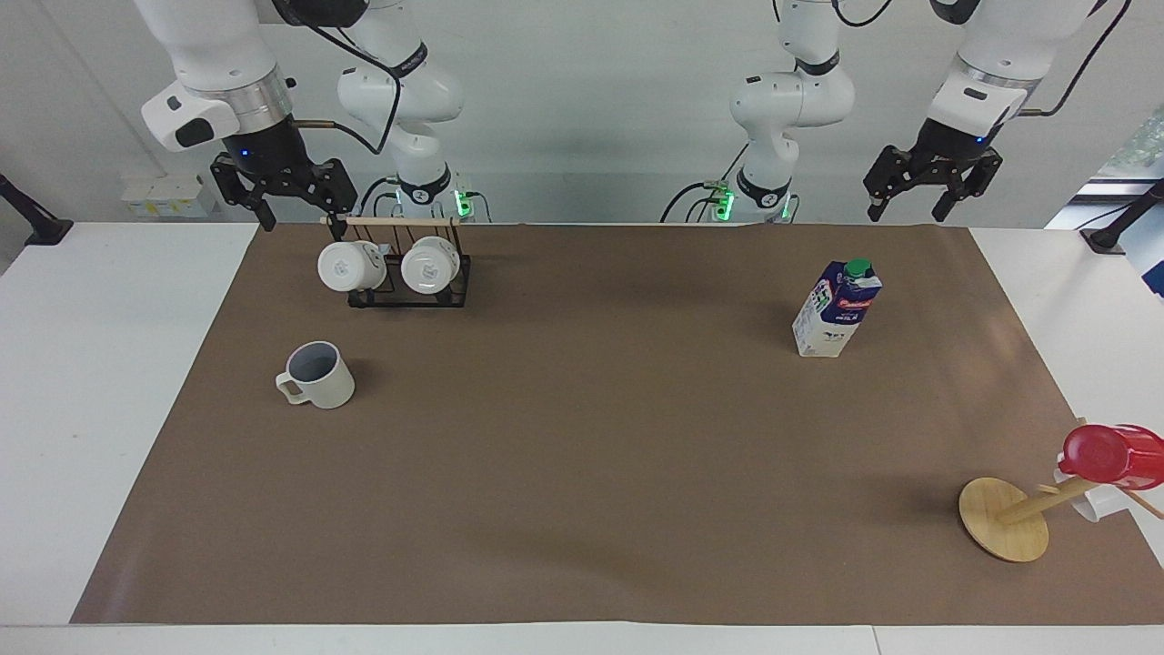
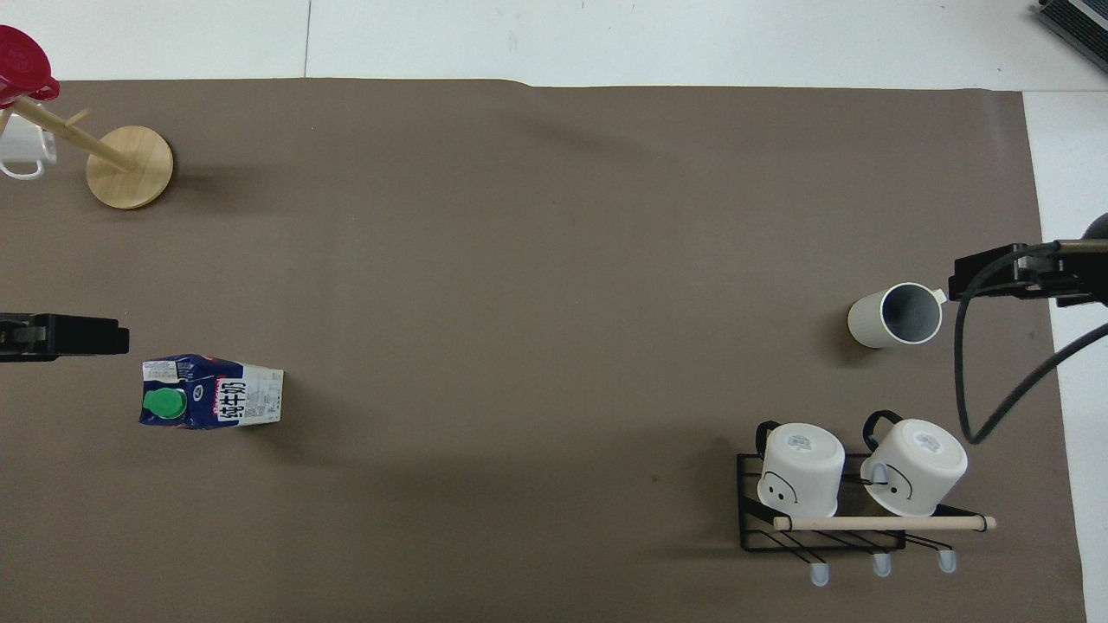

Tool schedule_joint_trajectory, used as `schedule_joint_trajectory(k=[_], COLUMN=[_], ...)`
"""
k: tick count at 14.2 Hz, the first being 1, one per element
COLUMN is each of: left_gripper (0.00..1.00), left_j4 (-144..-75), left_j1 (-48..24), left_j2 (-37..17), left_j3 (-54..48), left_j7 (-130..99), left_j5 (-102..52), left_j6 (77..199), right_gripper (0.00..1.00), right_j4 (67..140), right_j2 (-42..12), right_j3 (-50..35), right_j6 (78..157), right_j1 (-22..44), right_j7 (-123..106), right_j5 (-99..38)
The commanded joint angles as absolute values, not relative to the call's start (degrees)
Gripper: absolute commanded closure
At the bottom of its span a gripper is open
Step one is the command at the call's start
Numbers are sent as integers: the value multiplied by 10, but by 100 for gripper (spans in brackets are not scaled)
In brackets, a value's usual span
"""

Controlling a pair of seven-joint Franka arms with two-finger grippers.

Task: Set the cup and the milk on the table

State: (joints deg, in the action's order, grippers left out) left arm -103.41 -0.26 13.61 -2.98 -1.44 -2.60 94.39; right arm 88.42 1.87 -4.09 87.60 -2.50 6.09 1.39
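The cup (image 1: pixel 316 375) is an off-white mug with a grey-lavender inside. It stands upright on the brown paper of the table (image 1: pixel 582 455), toward the right arm's end; the overhead view shows it too (image 2: pixel 894 316). The milk (image 1: pixel 837 307), a blue and white carton with a green cap, stands upright toward the left arm's end and also appears in the overhead view (image 2: pixel 212 392). My right gripper (image 1: pixel 305 218) hangs open and empty, raised over the table's edge by the mug rack. My left gripper (image 1: pixel 907 214) hangs open and empty, raised over the table's edge near the milk.
A black wire rack (image 1: pixel 409 289) holds two white mugs (image 2: pixel 831 472), nearer to the robots than the cup. A wooden mug tree (image 1: pixel 1005 518) with a red cup (image 1: pixel 1114 453) and a white mug (image 2: pixel 26 156) stands at the left arm's end, farther from the robots than the milk.
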Motion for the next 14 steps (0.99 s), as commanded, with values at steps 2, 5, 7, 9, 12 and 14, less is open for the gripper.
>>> schedule_joint_trajectory(k=[2,5,7,9,12,14], left_gripper=[0,0,0,0,0,0], left_j4=[-1022,-1022,-1022,-1022,-1022,-1022], left_j1=[6,6,6,6,6,6], left_j2=[133,133,133,133,133,133], left_j3=[-35,-35,-35,-35,-35,-35], left_j7=[-18,-18,-18,-18,-18,-18], left_j5=[-22,-23,-22,-22,-22,-22], left_j6=[929,929,929,929,929,929], right_gripper=[0,0,0,0,0,0], right_j4=[888,888,888,888,888,888], right_j2=[27,27,27,27,27,27], right_j3=[-44,-43,-42,-42,-41,-40], right_j6=[873,873,873,873,873,872], right_j1=[-30,-30,-32,-32,-33,-38], right_j7=[44,47,47,47,47,47], right_j5=[4,4,4,4,4,5])
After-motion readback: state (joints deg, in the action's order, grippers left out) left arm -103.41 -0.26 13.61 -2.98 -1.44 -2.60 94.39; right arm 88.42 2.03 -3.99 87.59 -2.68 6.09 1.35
